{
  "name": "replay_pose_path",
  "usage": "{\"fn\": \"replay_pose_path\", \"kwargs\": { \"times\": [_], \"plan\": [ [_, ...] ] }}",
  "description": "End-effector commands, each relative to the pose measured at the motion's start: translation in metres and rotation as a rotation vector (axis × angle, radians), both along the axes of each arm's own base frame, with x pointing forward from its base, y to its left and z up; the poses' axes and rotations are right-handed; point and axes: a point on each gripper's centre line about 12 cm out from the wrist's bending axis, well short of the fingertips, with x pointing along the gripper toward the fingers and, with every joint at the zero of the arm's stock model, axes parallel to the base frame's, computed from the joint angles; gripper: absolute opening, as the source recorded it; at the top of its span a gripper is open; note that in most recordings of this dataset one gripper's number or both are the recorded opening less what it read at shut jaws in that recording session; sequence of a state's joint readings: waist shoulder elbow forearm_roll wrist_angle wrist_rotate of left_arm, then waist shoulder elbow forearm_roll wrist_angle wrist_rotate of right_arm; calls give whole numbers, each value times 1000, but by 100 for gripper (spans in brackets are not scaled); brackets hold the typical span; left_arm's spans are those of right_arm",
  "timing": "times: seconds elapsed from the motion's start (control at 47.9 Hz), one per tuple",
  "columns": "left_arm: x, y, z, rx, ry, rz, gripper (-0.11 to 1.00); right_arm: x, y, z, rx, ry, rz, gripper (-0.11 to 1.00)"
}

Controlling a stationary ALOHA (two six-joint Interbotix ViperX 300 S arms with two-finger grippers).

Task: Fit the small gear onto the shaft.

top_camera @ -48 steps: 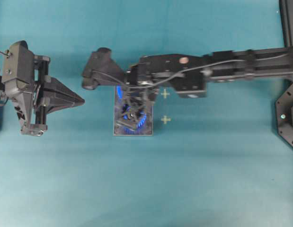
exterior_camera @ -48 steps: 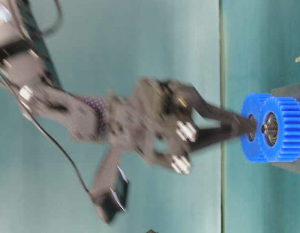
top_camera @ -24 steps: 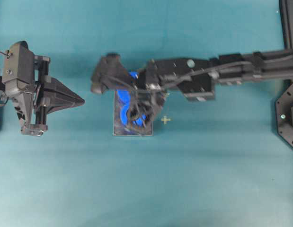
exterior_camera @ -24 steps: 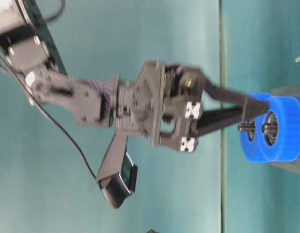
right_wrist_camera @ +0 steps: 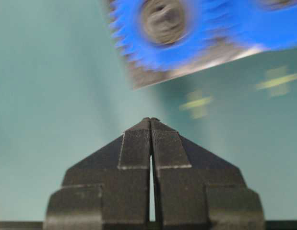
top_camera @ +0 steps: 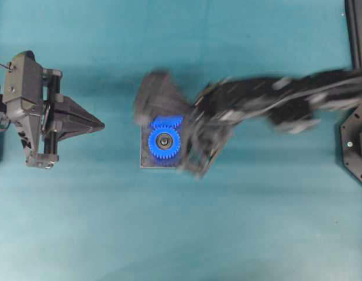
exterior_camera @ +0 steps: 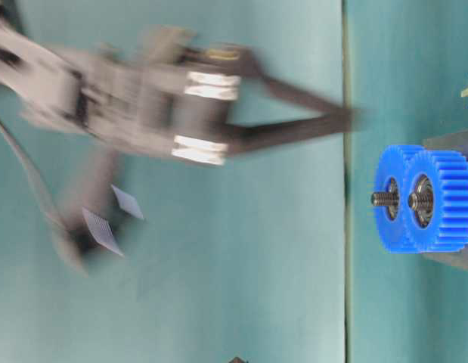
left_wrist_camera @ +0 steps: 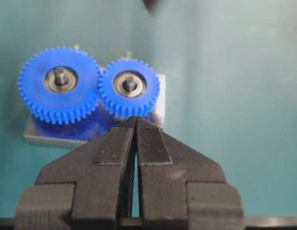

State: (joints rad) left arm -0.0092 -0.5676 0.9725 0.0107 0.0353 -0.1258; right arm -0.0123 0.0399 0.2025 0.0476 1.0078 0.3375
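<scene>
Now the smaller bright blue toothed gear (left_wrist_camera: 129, 87) is sitting on its silvery metal shaft (left_wrist_camera: 129, 85); both hands, right (right_wrist_camera: 150, 120) and left (left_wrist_camera: 136, 120), are closed, gripping nothing.

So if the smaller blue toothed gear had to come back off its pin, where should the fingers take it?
By the toothed rim of the smaller blue plastic gear, coming from above along the pin's line. One finger goes on the open side toward the plate's edge, the other across from it, turned away from the larger blue gear, whose teeth mesh with it and block that side.
</scene>
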Motion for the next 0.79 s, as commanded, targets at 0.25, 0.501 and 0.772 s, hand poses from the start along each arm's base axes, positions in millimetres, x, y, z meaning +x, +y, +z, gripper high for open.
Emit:
{"fn": "replay_pose_path", "kwargs": {
  "times": [0.25,0.501,0.772],
  "plan": [
    [3,-1,8,9,-55,-6,0,-42,-4,15,-4,-237,-28,0],
    [2,0,8,12,-68,-6,0,-55,-3,11,-4,-355,-33,0],
    [2,0,8,12,-69,-6,0,-58,-1,1,-5,-347,-27,0]
  ]
}}
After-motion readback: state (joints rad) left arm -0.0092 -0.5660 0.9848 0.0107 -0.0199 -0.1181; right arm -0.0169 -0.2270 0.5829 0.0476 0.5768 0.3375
